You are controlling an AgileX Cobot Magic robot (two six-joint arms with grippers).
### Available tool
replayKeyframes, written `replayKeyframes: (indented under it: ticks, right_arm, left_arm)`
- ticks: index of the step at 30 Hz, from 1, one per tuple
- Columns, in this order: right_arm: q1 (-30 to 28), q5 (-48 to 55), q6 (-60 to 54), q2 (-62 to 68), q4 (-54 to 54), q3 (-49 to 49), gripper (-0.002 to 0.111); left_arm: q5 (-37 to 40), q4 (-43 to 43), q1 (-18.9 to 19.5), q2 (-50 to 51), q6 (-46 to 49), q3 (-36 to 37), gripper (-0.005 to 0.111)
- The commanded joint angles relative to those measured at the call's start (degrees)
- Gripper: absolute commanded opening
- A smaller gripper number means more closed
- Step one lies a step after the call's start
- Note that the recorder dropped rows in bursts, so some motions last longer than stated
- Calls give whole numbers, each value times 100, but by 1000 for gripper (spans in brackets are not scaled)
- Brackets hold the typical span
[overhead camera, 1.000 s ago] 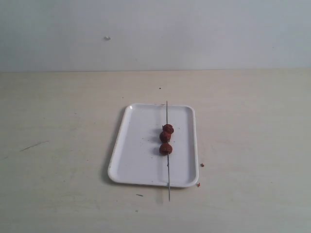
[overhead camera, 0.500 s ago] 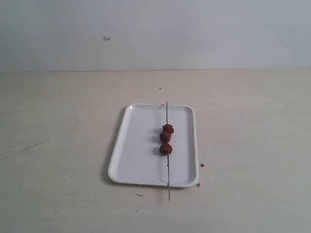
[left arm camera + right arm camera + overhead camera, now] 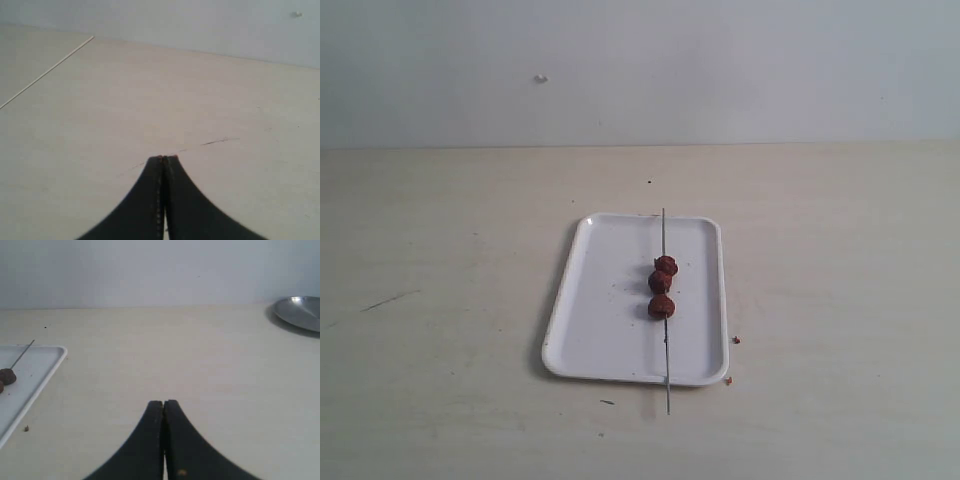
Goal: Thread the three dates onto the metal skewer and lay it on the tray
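Dates (image 3: 660, 283) on the metal skewer (image 3: 663, 230) rest in the tray (image 3: 605, 300) on beige table (image 3: 450, 350); left gripper (image 3: 164, 158), right gripper (image 3: 163, 402) closed.

My off-arm cam sits raised in front of the pale beige tabletop (image 3: 440, 380), angled down toward the plain white wall (image 3: 720, 70), with the white rectangular tray (image 3: 595, 330) mid-frame at medium range. Left wrist cam rides low, peering over my left gripper (image 3: 163, 158) at bare tabletop; the thin dark scratch (image 3: 220, 141) shows in both views. Right wrist cam, equally low over my right gripper (image 3: 163, 402), shares the tray's right part with dates and the skewer's end.
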Motion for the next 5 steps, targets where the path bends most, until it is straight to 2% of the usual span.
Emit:
replayKeyframes:
  ticks: [1, 5]
  right_arm:
    - [-17, -76, -44, -22, 2, 13, 0]
    - [-17, -76, -44, -22, 2, 13, 0]
  left_arm:
    - [-10, 31, -26, -35, -49, -14, 0]
    - [-10, 31, -26, -35, -49, -14, 0]
